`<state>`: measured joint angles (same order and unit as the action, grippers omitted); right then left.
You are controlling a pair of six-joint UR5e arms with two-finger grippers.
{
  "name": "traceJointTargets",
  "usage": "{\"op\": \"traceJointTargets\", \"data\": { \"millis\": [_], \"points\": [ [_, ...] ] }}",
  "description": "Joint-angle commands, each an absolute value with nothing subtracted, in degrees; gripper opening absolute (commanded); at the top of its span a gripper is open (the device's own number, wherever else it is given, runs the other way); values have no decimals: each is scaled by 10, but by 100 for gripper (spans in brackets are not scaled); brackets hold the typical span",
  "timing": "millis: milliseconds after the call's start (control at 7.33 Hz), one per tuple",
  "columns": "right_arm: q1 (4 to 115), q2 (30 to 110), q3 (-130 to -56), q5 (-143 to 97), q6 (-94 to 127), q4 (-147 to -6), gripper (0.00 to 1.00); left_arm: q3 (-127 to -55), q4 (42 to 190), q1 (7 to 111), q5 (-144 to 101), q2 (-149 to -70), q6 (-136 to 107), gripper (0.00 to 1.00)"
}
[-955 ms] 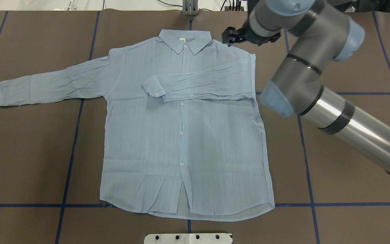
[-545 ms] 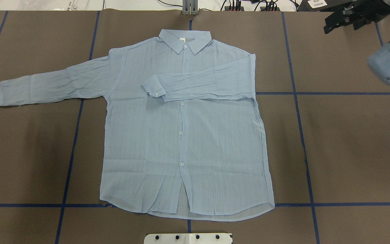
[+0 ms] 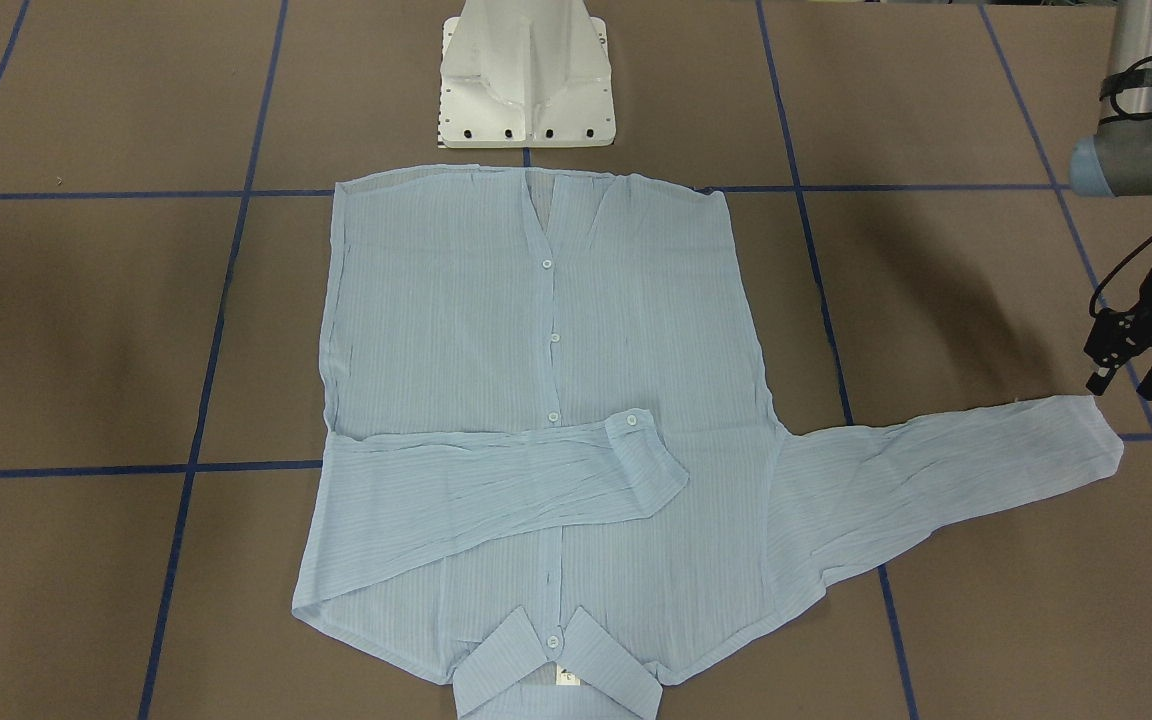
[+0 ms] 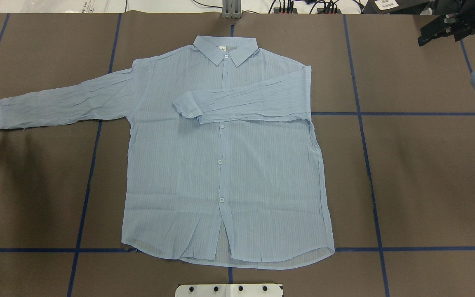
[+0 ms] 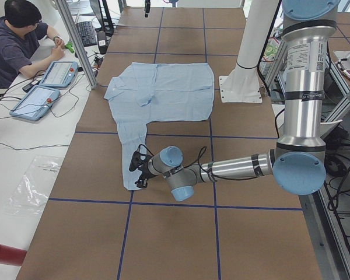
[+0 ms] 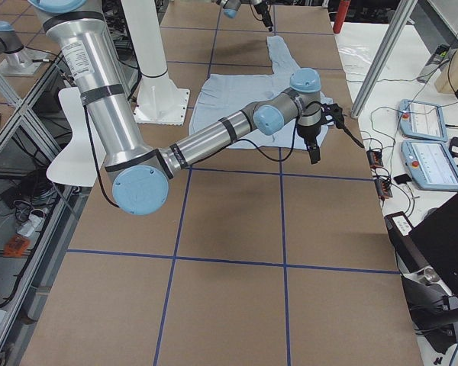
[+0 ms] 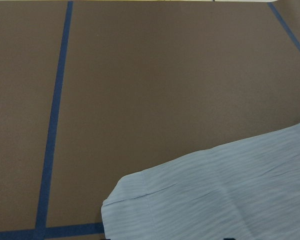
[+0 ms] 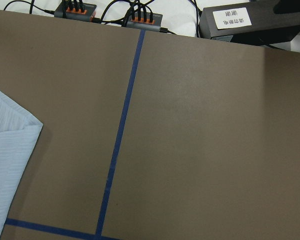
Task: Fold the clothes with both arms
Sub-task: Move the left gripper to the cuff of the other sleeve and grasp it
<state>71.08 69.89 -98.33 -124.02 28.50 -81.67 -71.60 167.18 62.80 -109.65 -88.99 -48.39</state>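
Brown paper covers the tabletop, marked into large squares by blue tape lines, and one light-blue, finely striped shirt lies flat and front up at its middle. Its collar, with a small neck label inside, points away from the white pedestal base, which stands just beyond the hem. Four white front buttons show, plus one on a cuff. The folded sleeve lies across the chest and covers part of the button line; the outstretched sleeve runs wrinkled and flat out from the shirt on the side of the left arm. The left gripper hangs just beside the end of that sleeve, its two fingers spread apart with nothing between them; whether a fingertip touches the cloth cannot be told. On the shirt's opposite side the right arm reaches over bare paper, its right gripper well apart from the shirt, out past the collar corner, holding nothing that shows, and its fingers are fully parted. Beyond the collar edge of the tabletop sit two power strips with orange sockets and a black box with a white label. At a white side desk past that same edge a person sits at two handheld control tablets.
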Motion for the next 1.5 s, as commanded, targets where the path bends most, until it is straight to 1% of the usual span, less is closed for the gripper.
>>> {"op": "traceJointTargets", "data": {
  "millis": [0, 1364],
  "points": [
    [710, 700, -983, -1239, 285, -817, 100, -670, 1691, 626, -1095, -910, -485, 61],
    [710, 702, -983, -1237, 290, -817, 100, -644, 1708, 600, -1095, -914, -486, 60]
  ]
}}
